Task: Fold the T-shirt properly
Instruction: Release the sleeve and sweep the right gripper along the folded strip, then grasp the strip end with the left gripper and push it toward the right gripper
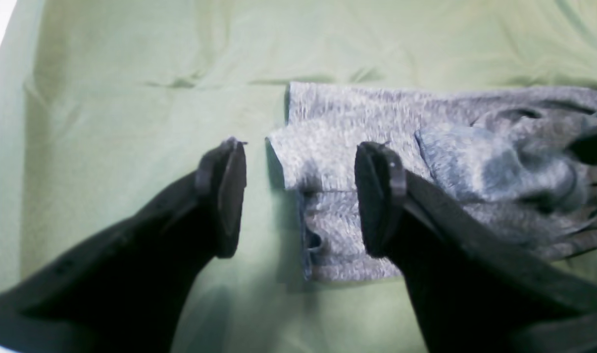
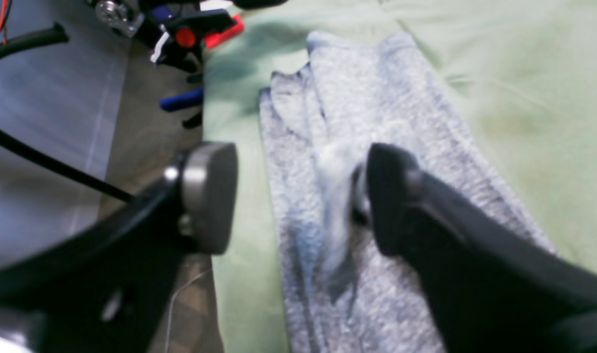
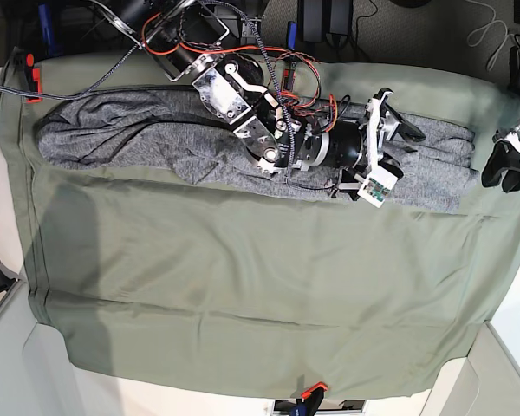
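The heather-grey T-shirt (image 3: 147, 134) lies as a long bunched strip along the far edge of the table, running from the left to the right end (image 3: 455, 178). My right gripper (image 3: 399, 149) reaches over its right half and is open. In the right wrist view its jaws (image 2: 298, 196) stand wide apart over the folded cloth (image 2: 347, 93), and the right finger (image 2: 391, 196) touches a raised tuft of fabric. My left gripper (image 3: 505, 173) is at the shirt's right end, open. In the left wrist view it (image 1: 302, 191) straddles the edge of the layered shirt end (image 1: 328, 147).
An olive-green table cloth (image 3: 243, 286) covers the table, wrinkled and held by clamps (image 3: 310, 399) at its edges. Red and blue clamps (image 2: 190, 37) and cables sit by the far table edge, with floor (image 2: 43, 122) beyond. The right arm's body and wiring (image 3: 243, 95) lie over the shirt.
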### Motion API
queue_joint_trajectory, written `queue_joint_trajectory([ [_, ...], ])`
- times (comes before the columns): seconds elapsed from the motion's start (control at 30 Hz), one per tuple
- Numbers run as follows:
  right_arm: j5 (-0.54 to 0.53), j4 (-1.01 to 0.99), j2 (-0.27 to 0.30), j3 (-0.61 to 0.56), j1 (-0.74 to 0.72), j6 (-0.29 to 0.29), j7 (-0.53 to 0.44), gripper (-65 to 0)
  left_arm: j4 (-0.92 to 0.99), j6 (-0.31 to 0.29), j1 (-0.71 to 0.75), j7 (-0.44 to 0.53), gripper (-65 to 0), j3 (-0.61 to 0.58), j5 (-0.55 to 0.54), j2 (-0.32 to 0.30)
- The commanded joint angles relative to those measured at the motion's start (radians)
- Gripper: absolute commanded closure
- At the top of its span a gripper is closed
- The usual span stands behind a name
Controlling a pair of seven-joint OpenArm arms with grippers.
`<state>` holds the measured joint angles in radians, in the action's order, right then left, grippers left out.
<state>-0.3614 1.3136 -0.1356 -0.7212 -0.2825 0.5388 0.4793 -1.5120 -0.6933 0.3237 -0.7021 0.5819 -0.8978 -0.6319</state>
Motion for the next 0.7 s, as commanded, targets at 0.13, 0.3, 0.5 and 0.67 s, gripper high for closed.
queue_joint_trajectory([
  [0.13,-0.016,0.078,-0.016,0.093,-0.021,0.007,-0.027,-42.4,-0.011,-0.005,-0.005,0.031,-38.0,0.009,0.005,-0.025],
  [0.3,-0.024,0.208,-0.016,0.256,-0.021,0.003,0.019,-42.4,0.068,0.062,-0.011,0.109,-38.0,0.009,0.058,-0.025],
  [0.5,-0.085,0.265,-0.016,0.423,-0.021,0.003,0.159,-42.4,0.23,0.053,-0.056,0.114,-38.0,0.009,-0.014,-0.024],
  [0.67,-0.162,0.267,-0.014,0.537,0.013,0.004,0.225,-42.4,0.363,-0.005,-0.129,-0.018,-38.1,-0.003,-0.18,-0.025],
])
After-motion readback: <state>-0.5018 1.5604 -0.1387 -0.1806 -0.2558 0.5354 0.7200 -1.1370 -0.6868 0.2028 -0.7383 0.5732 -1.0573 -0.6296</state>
